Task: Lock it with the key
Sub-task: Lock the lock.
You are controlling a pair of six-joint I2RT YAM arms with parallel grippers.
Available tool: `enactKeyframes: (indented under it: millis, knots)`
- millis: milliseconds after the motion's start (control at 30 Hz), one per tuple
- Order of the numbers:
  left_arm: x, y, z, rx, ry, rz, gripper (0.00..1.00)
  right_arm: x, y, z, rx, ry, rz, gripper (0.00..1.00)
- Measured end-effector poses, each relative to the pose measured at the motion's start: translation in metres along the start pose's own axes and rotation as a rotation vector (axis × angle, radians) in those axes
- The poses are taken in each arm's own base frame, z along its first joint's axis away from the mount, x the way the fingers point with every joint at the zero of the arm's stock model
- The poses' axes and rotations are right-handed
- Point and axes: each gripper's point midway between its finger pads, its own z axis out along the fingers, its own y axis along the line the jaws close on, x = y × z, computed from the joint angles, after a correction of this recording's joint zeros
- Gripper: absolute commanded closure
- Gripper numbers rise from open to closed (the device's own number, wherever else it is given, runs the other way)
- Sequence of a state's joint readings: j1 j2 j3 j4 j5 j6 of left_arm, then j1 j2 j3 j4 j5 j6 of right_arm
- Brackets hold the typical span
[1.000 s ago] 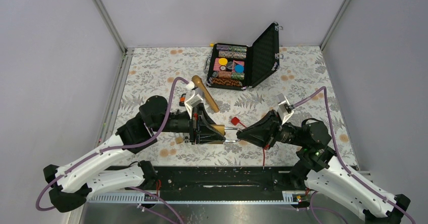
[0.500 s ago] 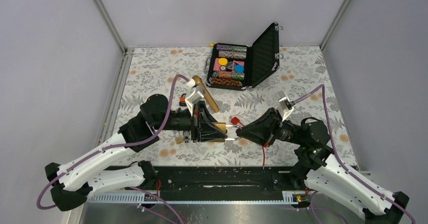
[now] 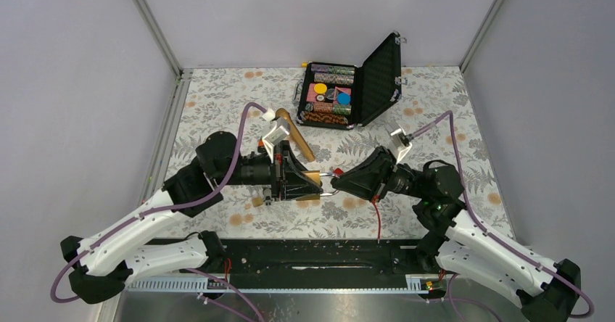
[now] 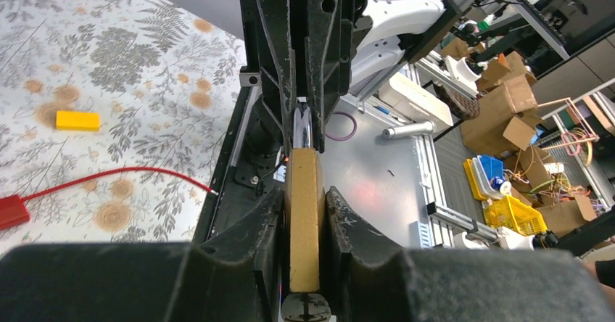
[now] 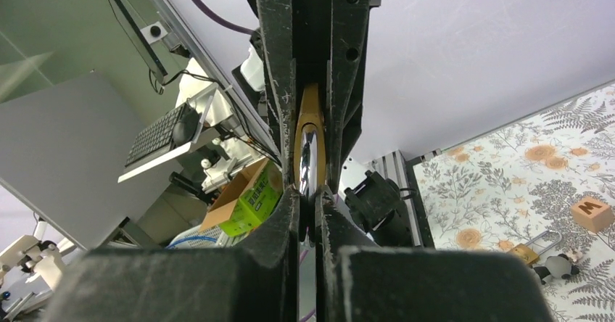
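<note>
Over the middle of the bench the two arms meet nose to nose with the padlock between them. The left gripper is clamped on the brass body, fingers flat against both sides. The right gripper is pinched tight on the silver shackle, which runs straight on into the brass behind it. A red cord with a red tag lies on the floral bench near a yellow block. At the back an open case of chips sits beside a wooden stick.
</note>
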State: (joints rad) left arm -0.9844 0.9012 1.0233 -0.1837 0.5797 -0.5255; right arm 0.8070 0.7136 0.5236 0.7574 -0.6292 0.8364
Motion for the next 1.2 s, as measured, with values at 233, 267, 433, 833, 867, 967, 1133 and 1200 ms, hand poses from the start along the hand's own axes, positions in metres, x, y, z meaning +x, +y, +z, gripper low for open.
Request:
enactKeyframes:
  millis: [233,267,433,833,867,967,1133,1200]
  knots:
    - [-0.003,0.001,-0.007,-0.048,0.022,0.004,1.00,-0.002,-0.003,0.009,0.001,0.037,-0.007,1.00]
    - [-0.001,0.003,-0.007,-0.054,0.027,0.000,1.00,-0.001,-0.004,0.009,0.007,0.041,-0.007,1.00]
    - [0.009,0.021,-0.007,-0.125,0.053,-0.006,0.34,0.008,-0.024,-0.001,0.136,0.070,-0.036,1.00]
    - [0.032,0.065,0.002,-0.212,0.130,0.169,0.01,0.049,-0.071,-0.069,0.575,0.436,-0.171,1.00]
    - [0.033,0.066,0.002,-0.204,0.137,0.196,0.02,0.051,-0.071,-0.073,0.581,0.455,-0.181,1.00]
    - [0.040,0.070,0.002,-0.186,0.168,0.254,0.02,0.058,-0.066,-0.081,0.564,0.519,-0.196,1.00]
    - [0.059,0.073,0.014,-0.085,0.254,0.326,0.08,0.066,-0.050,-0.080,0.472,0.580,-0.189,1.00]
    - [0.068,0.072,0.018,-0.031,0.287,0.329,0.16,0.066,-0.045,-0.077,0.444,0.590,-0.183,1.00]
